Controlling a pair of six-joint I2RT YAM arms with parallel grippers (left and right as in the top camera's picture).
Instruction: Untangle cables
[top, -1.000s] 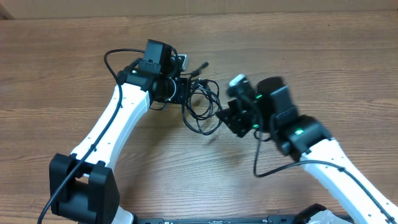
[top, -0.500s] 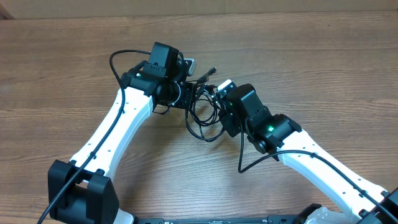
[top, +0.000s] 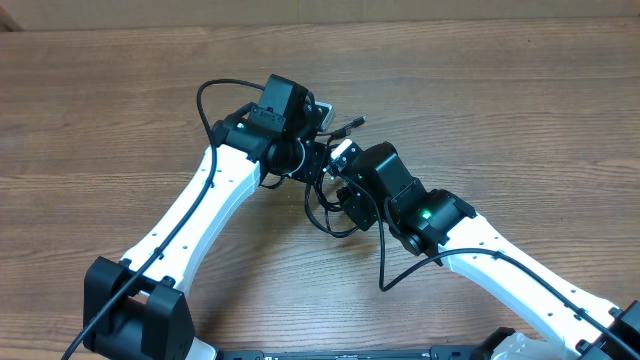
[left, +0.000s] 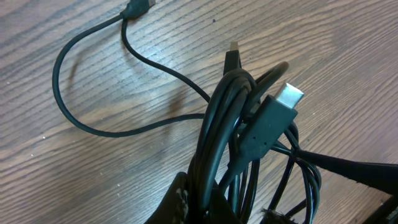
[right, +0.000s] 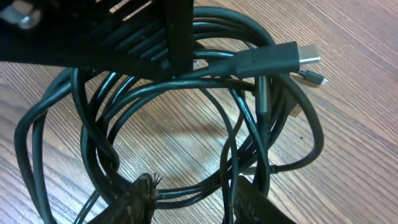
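On the wooden table (top: 520, 100), the right arm (top: 470, 235) has lowered its gripper close to the left arm (top: 215, 195) since a second ago. The cables (top: 325, 212) bunch between them, the low loops hanging above the wood. The left gripper (left: 199, 205) stays clamped on the bundle. The right gripper (right: 193, 193) has its jaws apart, straddling strands. A silvery plug (left: 289, 95) juts out.
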